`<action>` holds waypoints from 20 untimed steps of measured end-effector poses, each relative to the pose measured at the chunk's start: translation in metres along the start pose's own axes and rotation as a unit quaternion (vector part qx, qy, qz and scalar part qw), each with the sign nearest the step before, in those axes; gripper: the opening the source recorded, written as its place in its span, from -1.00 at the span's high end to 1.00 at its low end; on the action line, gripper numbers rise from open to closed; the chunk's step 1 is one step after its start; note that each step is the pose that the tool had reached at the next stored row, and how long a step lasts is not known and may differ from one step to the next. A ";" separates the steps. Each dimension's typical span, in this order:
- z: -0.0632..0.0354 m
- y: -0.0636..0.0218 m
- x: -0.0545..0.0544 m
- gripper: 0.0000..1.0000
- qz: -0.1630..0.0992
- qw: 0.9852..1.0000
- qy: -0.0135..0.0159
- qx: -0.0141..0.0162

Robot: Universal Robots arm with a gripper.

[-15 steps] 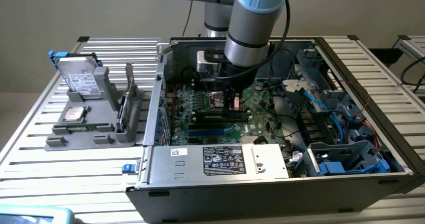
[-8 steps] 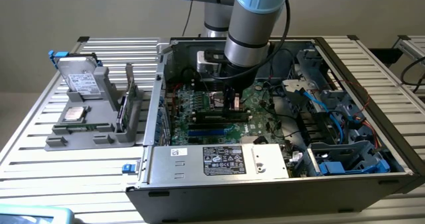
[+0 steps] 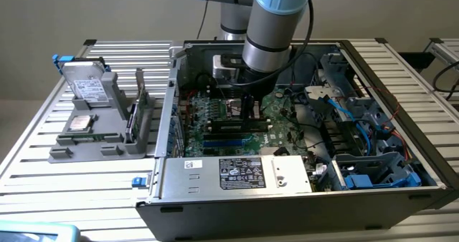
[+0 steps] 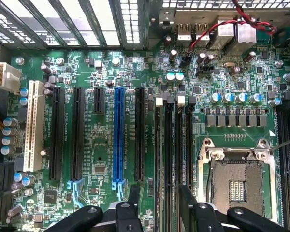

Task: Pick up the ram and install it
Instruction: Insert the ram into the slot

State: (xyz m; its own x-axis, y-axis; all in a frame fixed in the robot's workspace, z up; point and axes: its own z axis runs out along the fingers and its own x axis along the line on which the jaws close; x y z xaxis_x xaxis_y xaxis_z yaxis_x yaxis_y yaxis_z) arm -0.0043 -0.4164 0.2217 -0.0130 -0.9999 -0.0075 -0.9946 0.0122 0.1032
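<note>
A grey metal power supply box (image 3: 233,173) sits at lower centre; a grey plastic tray (image 3: 100,129) lies at left.

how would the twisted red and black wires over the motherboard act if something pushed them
Probably floppy: the red and black wires are thin and lie in loose curves. Likely light, giving easily. One end seems to reach the motherboard, so they'd probably bend aside, not slide away.
</note>
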 end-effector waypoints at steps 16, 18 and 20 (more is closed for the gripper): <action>-0.0295 0.0045 -0.006 0.11 -0.001 0.999 0.015 0.032; -0.0304 0.0052 -0.009 0.11 -0.001 0.999 0.022 0.039; -0.0312 0.0061 -0.013 0.11 0.000 0.999 0.030 0.042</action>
State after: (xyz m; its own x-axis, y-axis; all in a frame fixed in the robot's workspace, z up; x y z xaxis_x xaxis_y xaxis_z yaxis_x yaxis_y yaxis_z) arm -0.0070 -0.4041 0.2535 -0.0084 -0.9986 0.0521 -0.9997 0.0095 0.0203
